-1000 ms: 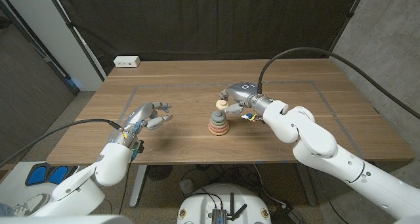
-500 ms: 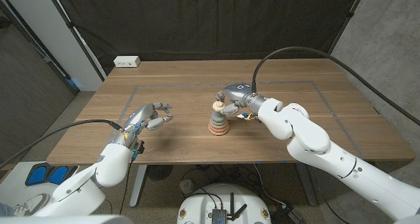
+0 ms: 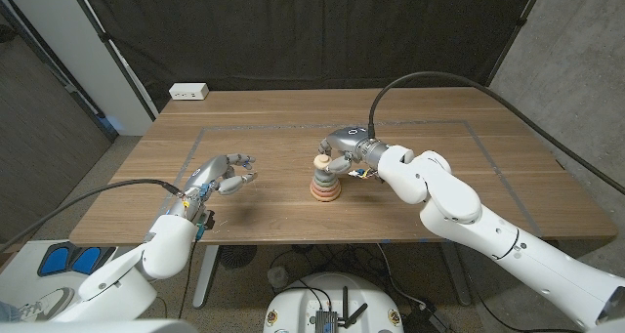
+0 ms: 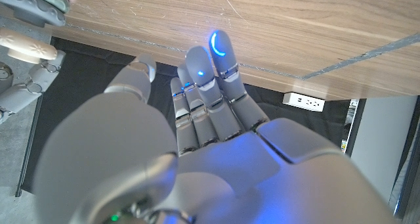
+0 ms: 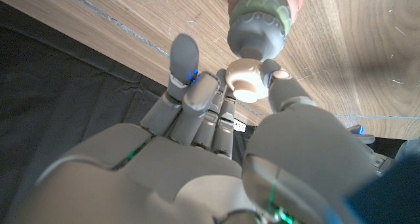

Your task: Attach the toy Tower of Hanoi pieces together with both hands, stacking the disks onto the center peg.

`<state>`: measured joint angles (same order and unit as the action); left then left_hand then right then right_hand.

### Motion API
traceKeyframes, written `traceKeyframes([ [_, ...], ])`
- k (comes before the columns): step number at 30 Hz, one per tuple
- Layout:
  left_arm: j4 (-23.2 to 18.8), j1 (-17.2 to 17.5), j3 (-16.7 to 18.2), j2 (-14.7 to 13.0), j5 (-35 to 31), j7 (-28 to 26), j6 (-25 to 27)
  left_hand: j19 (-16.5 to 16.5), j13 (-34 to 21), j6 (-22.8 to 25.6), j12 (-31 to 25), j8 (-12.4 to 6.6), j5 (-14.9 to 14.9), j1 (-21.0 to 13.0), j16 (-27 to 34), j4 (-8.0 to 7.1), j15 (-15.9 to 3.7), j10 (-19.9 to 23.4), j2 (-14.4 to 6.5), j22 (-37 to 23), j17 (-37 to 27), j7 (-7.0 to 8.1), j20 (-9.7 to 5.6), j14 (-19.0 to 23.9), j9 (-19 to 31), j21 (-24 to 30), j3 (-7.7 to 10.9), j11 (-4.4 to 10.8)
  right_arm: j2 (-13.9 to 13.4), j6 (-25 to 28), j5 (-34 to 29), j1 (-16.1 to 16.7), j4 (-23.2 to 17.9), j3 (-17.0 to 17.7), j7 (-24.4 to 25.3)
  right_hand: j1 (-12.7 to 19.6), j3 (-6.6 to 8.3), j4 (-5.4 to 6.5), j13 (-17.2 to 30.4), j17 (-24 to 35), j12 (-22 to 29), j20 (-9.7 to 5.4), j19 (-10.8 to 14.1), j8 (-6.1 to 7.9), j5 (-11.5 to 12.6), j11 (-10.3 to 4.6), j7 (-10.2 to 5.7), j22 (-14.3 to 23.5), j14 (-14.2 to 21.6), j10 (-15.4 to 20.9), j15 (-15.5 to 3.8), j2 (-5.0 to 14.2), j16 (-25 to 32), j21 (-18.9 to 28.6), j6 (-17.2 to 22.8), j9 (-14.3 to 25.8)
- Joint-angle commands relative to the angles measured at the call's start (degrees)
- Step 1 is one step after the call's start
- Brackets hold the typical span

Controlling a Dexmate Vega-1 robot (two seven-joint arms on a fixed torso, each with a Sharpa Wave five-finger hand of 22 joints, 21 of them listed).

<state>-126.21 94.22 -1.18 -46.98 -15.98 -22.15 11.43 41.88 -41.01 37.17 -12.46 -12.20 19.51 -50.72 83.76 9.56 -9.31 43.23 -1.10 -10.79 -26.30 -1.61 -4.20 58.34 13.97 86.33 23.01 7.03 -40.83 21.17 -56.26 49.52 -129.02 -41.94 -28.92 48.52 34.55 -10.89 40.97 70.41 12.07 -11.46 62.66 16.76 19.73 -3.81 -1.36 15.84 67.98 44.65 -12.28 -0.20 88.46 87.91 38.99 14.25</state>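
A stack of disks [image 3: 325,185], pink and orange at the base and grey on top, stands on the peg at the middle of the table [image 3: 293,216]. My right hand [image 3: 344,149] hovers just behind and to the right of it, pinching a small cream top piece [image 3: 320,162] right over the stack's tip. In the right wrist view the cream piece [image 5: 248,80] sits between thumb and fingers, close to the grey disk [image 5: 257,31]. My left hand [image 3: 223,174] stays apart to the left, fingers spread and holding nothing; the stack [image 4: 38,7] shows in the left wrist view too.
A white power strip [image 3: 189,92] lies at the table's far left edge. Thin tape lines [image 3: 254,126] mark a rectangle on the wood. A black cable [image 3: 439,79] arcs over my right arm.
My right hand has carried the cream piece a little left and down, from beside the stack's tip to just over it. The left hand has not moved.
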Motion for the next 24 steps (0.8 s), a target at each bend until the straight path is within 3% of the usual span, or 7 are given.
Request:
traceKeyframes([
  [1, 0.4, 0.1, 0.2, 0.2, 0.3, -0.4, -0.3, 0.4, -0.1, 0.3, 0.0, 0.20, -0.2, -0.1, 0.3, -0.05, -3.21, 0.4, 0.3, -0.1, -0.1, -0.53, -7.56, 0.3, 0.3, 0.3, 0.48, -0.08, 0.3, 0.5, -0.1, -1.1, 0.9, -1.0, -1.4, 2.9, 1.30, 1.32, 0.3, 0.1, 0.3, -1.19, -0.3, 0.46, 0.3, -2.30, -1.70, 0.1, -0.3, 2.5, -0.19, 3.78, 0.0, -0.3, 2.0, 0.3],
  [24, 0.9, -0.3, -0.1, 0.1, 0.9, -0.3, -0.3, 0.4, -0.1, 0.4, 0.1, 0.24, -0.2, 0.0, 0.3, -0.04, -3.22, 0.4, 0.4, -0.1, 0.0, -0.53, -7.56, 0.3, 0.4, 0.3, 0.68, 0.01, 0.3, 0.7, 0.2, -2.0, 2.0, -2.0, -2.3, 2.7, 1.30, 1.31, 0.4, 0.1, 0.0, -1.19, -0.5, 0.08, 0.3, -2.23, -1.81, 0.0, -0.5, 2.3, -0.19, 3.83, 0.0, -0.4, 1.7, 0.3],
])
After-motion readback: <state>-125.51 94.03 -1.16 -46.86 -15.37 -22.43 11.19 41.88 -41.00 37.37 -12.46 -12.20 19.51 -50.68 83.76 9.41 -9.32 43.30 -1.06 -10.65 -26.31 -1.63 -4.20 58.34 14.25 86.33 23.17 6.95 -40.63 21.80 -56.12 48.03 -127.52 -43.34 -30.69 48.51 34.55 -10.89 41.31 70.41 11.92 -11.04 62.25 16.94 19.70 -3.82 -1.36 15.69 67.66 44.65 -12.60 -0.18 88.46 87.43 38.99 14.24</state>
